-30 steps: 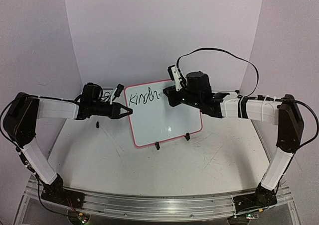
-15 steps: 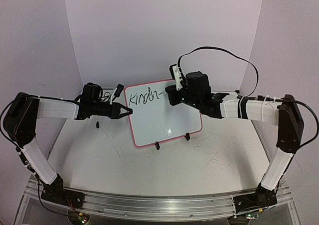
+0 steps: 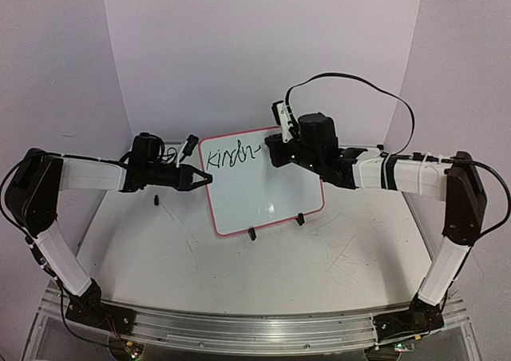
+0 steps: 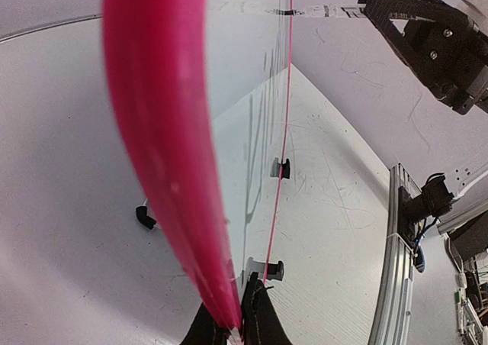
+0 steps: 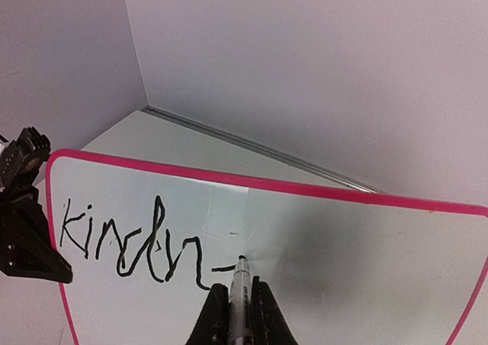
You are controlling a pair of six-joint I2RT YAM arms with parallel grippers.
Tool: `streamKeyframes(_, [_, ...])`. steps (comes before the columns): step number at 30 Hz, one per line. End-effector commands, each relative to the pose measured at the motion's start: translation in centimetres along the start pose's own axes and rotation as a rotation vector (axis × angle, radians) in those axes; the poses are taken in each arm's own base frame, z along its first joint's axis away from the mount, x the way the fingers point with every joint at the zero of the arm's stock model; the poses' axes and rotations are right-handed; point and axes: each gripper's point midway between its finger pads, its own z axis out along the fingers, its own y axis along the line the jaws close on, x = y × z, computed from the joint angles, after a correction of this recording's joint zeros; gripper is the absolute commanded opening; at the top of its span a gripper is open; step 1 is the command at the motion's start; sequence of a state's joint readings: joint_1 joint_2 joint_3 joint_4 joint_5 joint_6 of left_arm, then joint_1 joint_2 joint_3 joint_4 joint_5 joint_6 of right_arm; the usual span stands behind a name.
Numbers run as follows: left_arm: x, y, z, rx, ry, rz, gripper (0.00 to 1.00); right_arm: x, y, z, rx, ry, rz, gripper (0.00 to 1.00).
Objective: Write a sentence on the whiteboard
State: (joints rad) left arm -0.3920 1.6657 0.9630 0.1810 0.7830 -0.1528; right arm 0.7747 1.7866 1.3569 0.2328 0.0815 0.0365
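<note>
The whiteboard [image 3: 263,187] stands tilted on two black clip feet at the table's middle; it has a red-pink rim. Black lettering [image 3: 230,155] at its top left reads "Kindn" with a short stroke after it; it also shows in the right wrist view [image 5: 130,242]. My left gripper [image 3: 204,178] is shut on the board's left rim [image 4: 156,131]. My right gripper [image 3: 271,149] is shut on a marker [image 5: 240,295], whose tip touches the board [image 5: 366,269] just right of the last stroke. In the left wrist view the board face [image 4: 244,131] is seen edge-on.
The scratched grey tabletop [image 3: 319,257] lies round the board. A small black piece [image 3: 157,199] lies on the table under my left arm. Purple walls close in behind and at the sides. A metal rail [image 3: 255,325] runs along the front.
</note>
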Motion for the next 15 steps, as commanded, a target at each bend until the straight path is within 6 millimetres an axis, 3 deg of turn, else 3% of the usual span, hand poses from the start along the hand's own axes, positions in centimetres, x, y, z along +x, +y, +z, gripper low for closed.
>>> streamKeyframes(1, [-0.8,4.9,-0.4,-0.236,-0.014,0.076,0.0,-2.8,-0.1,0.5,-0.003,-0.077,0.013,0.0])
streamKeyframes(15, [-0.9,4.7,-0.4,-0.232,-0.016,0.078,0.0,-1.1,0.8,0.7,-0.051,-0.031,0.043,0.0])
